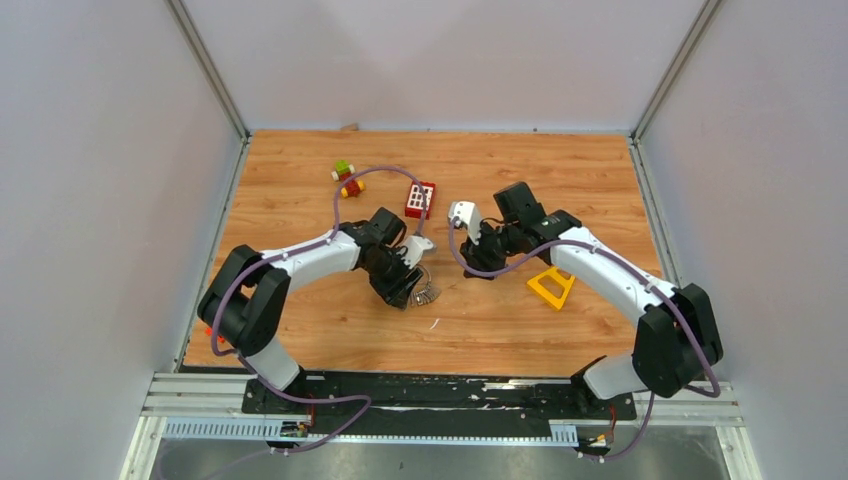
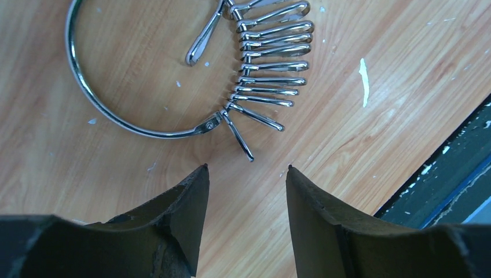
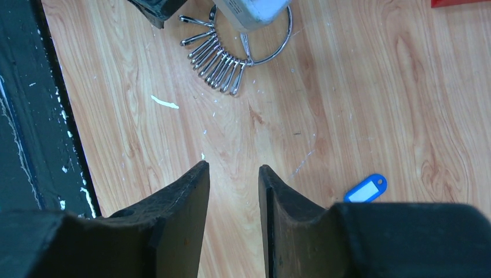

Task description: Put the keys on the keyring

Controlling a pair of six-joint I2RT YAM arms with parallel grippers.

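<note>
The keyring [image 2: 81,98] is a thin silver ring lying flat on the wooden table, with several silver clips [image 2: 266,75] fanned along it. My left gripper [image 2: 247,169] is open just short of the ring, with only bare wood between its fingers. From above, the left gripper [image 1: 412,290] sits beside the keyring [image 1: 428,293]. My right gripper [image 3: 233,168] is open and empty, farther from the keyring [image 3: 278,46]. Of the keys, only a blue plastic tag [image 3: 366,189] shows, flat on the table beside the right finger. Its hole is empty, with no metal part on it.
A red brick [image 1: 420,198] and a small cluster of coloured blocks [image 1: 347,178] lie behind the arms. A yellow triangular block [image 1: 551,287] lies under the right forearm. The table's dark front rail [image 2: 451,168] runs close to the keyring. Grey walls enclose three sides.
</note>
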